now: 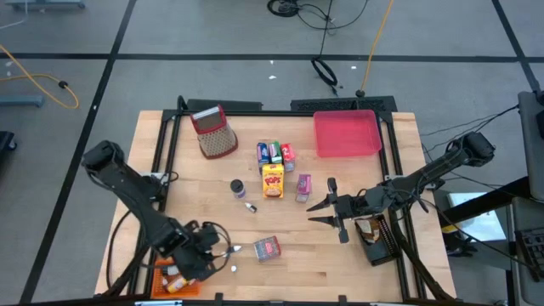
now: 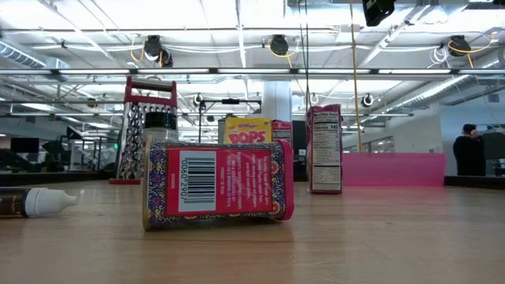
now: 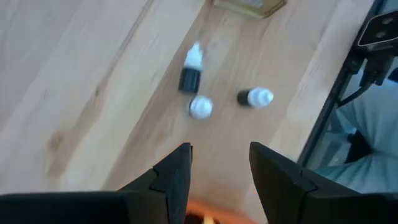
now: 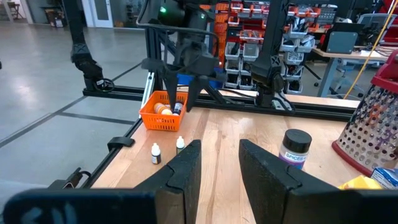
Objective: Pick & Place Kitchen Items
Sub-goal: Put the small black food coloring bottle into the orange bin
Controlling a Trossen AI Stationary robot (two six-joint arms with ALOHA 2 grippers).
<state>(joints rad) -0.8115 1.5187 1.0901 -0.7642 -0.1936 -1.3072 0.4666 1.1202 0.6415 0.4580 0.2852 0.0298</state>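
Jaws parted on both arms, nothing held between either pair.

Left gripper [image 1: 223, 249] low at the near left corner of the light wooden table [image 1: 280, 272], arm folded in from the left edge, fingers aimed toward the table's middle. Directly beneath it: small orange mesh basket [image 4: 163, 112] at the table's edge, containing a dark bottle and orange-yellow bottles.

Right gripper [image 1: 320, 212] extended from the right side, arm stretched level above the table, fingers partly open and aimed left.

Flat pink tray [image 1: 347, 134] at the far right; contents not discernible. Red-topped brown mesh grater [image 1: 216, 133] at the far left.

Just ahead of the left fingers [image 3: 176, 174]: three small dark dropper bottles with white caps [image 3: 191, 70], lying and standing close together, apart from the fingertips. Red patterned rectangular box [image 1: 267, 247] lying on its side a little beyond them.

At mid-table, left of the right gripper: yellow cereal box [image 1: 273, 180], upright, with blue, green and red packets [image 1: 275, 153] behind it, pink packet [image 1: 303, 188] beside it, black-lidded spice jar [image 1: 238, 188] to its left.
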